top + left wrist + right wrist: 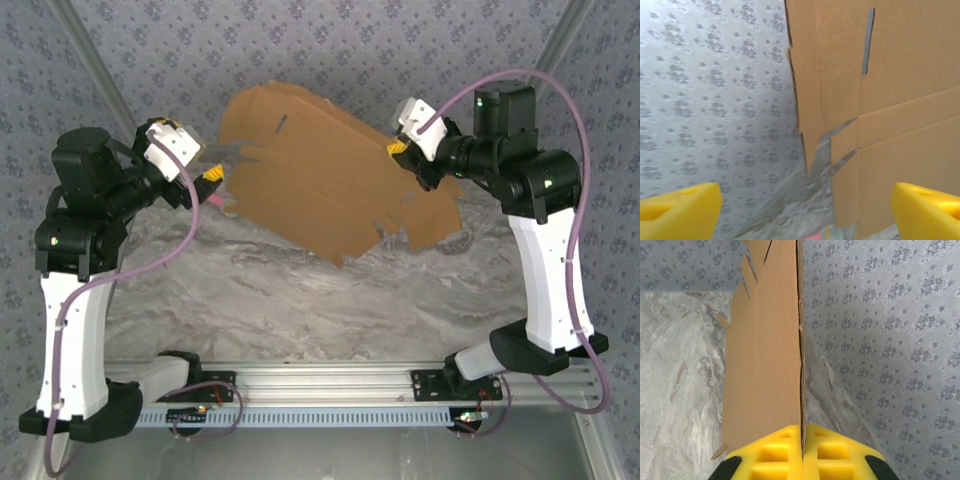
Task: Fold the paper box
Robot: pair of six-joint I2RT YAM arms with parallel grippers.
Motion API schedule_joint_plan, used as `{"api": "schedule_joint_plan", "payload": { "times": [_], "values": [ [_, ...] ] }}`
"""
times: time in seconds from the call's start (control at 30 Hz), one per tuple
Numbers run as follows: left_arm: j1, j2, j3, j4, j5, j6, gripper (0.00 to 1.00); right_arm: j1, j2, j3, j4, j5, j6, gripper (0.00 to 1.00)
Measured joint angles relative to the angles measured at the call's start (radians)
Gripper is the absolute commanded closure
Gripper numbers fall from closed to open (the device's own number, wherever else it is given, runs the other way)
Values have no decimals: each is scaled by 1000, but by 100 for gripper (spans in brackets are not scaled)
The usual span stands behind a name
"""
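- Pinching the right-hand border of the plain brown corrugated cardboard paper box [320,180], a die-cut sheet with flaps, tabs and slots, between the tightly closed yellow fingers of the right gripper [398,150].
- Showing that grip plainly in the right wrist view, the right gripper [802,447] meeting on either face of the thin cardboard edge [765,340].
- Holding the sheet raised and tilted over the far half of the grey marbled worktop [250,290], around the middle of its far edge and reaching toward the far right corner. Probably lifting it this way so that the creases can be worked free of the surface.
- Leaving it unclear whether the sheet's lowest near corner is touching the worktop or hanging just above it.
- Spreading the yellow fingers of the left gripper [212,180] wide, just beside the sheet's left edge and clasping nothing.
- Facing, in the left wrist view, the cardboard [900,100] with its notched flap and narrow slot, ahead of the left gripper [805,215] and to the right.
- Standing ready, by the look of it, to take the left flap while the right side steadies the sheet.
- Lying on the worktop just beside the left gripper, a small pink stick [215,198], seemingly playing no part in the fold.
- Judging the folding as barely begun: panels mostly in one plane, no walls standing.
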Motion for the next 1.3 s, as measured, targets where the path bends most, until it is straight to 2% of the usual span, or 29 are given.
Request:
{"api": "schedule_joint_plan", "payload": {
  "times": [0.13, 0.3, 0.5, 0.67, 0.73, 0.9, 1.13, 1.3],
  "values": [
    [87, 67, -30, 48, 204, -45, 7, -45, -14, -40, -2, -74, 19, 100],
    [117, 182, -38, 72, 403, -60, 3, -105, -27, -92, 0, -172, 36, 100],
    [116, 248, -25, 126, 564, -76, 3, -151, -43, -107, 11, -274, 47, 100],
    [104, 335, 75, 132, 624, -74, 9, -159, -51, -116, 26, -321, 51, 100],
    [91, 369, 121, 124, 644, -68, 18, -159, -51, -122, 30, -332, 51, 100],
    [63, 409, 192, 69, 716, -32, 52, -163, -52, -134, 42, -342, 58, 100],
    [61, 396, 160, 25, 788, 1, 89, -169, -70, -187, 104, -335, 76, 100],
    [61, 382, 111, 15, 792, -42, 99, -151, -135, -334, 218, -254, 75, 100]
  ]
}}
